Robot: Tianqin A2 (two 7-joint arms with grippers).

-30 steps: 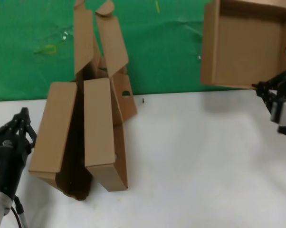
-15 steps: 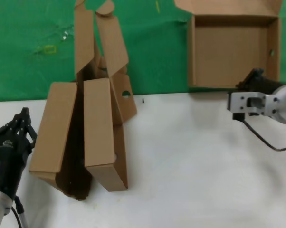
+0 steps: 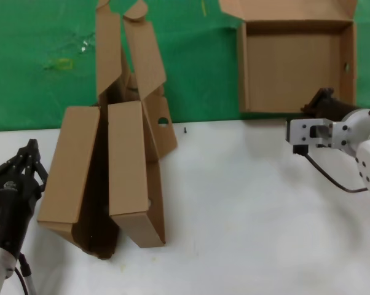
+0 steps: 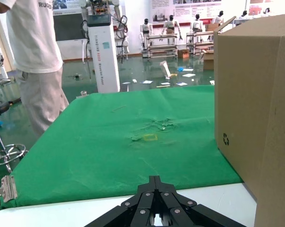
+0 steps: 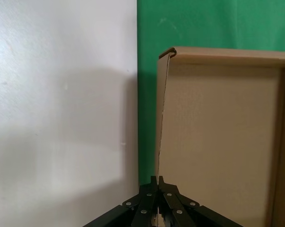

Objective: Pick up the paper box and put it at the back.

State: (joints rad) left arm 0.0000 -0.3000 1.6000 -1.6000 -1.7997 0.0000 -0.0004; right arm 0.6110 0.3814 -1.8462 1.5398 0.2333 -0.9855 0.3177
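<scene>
On the far right green cloth (image 3: 191, 55), the paper box (image 3: 295, 67) lies open, nothing inside. Right gripper (image 5: 157, 182) clamps its near wall; left gripper (image 4: 154, 182), fingers together, waits near left.

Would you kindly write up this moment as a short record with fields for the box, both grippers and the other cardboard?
paper box: open side facing the head camera, over the green cloth
right gripper: shut on the box's near wall
left gripper: shut, parked over the white table, holding nothing
other boxes: leaning pile on the left, straddling cloth and table
</scene>
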